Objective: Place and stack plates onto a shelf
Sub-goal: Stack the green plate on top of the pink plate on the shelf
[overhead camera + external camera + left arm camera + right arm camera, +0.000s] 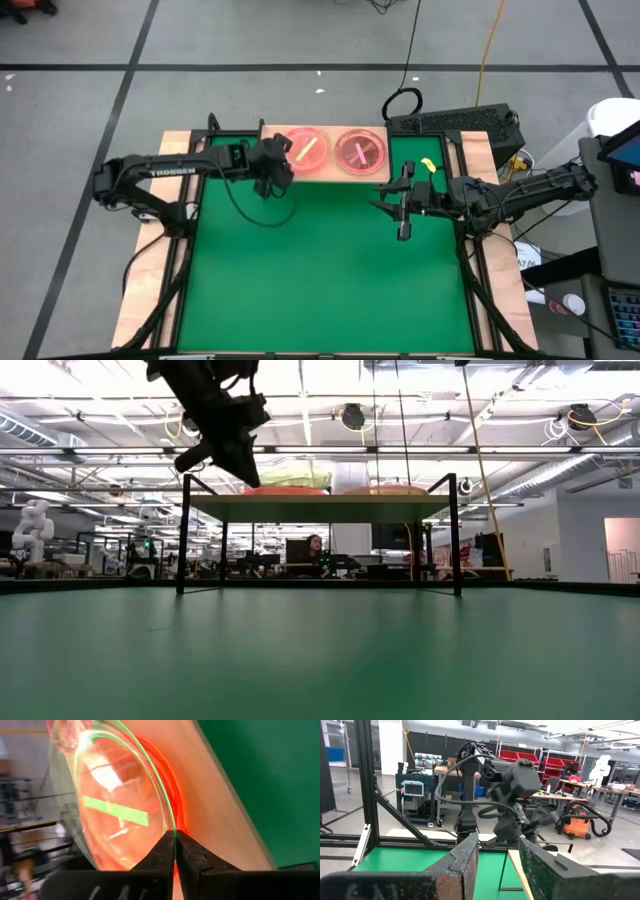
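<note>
While overhead shows two plate stacks [308,151] on the shelf [270,134], the left wrist reveals the left claw [175,851] pinched on the green plate's rim [165,817]; right claw [403,205] waits apart.

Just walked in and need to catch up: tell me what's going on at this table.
Two robot arms are stacking plates on a wooden shelf at the table's far edge. Two stacks sit there: a left stack topped by a green-barred plate, a right stack with a pink cross. The left gripper is pinched shut on the rim of the left stack's top plate. The right gripper waits open above the mat.
</note>
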You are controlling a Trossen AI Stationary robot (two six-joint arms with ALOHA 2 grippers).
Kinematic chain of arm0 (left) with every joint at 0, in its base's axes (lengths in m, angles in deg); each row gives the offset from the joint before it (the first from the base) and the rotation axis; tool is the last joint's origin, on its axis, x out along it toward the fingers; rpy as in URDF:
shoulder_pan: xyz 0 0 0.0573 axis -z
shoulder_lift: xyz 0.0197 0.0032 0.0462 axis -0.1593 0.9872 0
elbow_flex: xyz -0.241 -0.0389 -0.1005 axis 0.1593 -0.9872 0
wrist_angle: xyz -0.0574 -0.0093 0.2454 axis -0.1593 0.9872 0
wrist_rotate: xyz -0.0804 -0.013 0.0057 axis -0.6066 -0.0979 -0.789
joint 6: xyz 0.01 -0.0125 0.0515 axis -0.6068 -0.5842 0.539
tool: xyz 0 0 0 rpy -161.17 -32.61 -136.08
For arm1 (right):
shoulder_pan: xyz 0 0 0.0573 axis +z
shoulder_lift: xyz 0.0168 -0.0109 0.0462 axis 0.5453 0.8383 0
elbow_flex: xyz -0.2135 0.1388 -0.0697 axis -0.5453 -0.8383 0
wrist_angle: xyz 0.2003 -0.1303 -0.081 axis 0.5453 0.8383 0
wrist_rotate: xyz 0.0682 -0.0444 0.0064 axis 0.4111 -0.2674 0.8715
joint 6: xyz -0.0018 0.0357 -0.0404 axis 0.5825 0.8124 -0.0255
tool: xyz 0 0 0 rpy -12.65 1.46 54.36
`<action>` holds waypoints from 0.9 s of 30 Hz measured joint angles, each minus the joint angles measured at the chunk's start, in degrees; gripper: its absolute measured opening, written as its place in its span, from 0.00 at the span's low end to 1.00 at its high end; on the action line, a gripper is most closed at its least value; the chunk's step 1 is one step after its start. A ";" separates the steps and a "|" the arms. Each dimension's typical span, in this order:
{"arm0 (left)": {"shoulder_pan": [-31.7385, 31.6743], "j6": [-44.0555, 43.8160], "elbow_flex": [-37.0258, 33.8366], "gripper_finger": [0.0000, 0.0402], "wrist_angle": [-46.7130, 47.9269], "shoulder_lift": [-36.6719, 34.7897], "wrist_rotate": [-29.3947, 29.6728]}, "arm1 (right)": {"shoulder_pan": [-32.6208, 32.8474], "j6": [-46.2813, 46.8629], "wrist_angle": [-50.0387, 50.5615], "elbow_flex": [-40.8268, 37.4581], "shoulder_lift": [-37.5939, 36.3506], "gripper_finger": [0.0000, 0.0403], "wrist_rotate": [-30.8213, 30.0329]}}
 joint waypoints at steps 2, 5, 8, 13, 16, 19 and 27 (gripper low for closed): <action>-0.94 -1.17 0.00 0.06 0.46 0.00 -0.91 | 0.00 -0.08 0.05 0.00 0.00 0.31 0.00; -1.68 -1.40 0.00 0.10 1.02 0.00 -0.33 | 0.00 -0.12 0.49 0.00 0.00 0.31 0.00; -2.21 -1.47 0.00 0.12 1.00 0.00 -0.12 | 0.00 -0.14 1.09 0.00 0.00 0.31 0.00; -2.09 -1.53 0.00 0.13 1.00 0.00 1.00 | 0.00 -0.14 1.16 0.00 0.00 0.31 0.00; -1.70 -2.30 0.00 0.14 1.06 0.00 1.37 | 0.00 -0.14 1.17 0.00 0.00 0.31 0.00; -1.30 -3.16 0.00 0.18 1.85 -0.05 1.48 | 0.00 -0.03 1.18 0.00 0.00 0.31 0.00; 0.11 -4.54 0.00 0.32 2.58 -1.17 5.48 | 0.00 0.06 1.18 0.00 0.00 0.31 0.00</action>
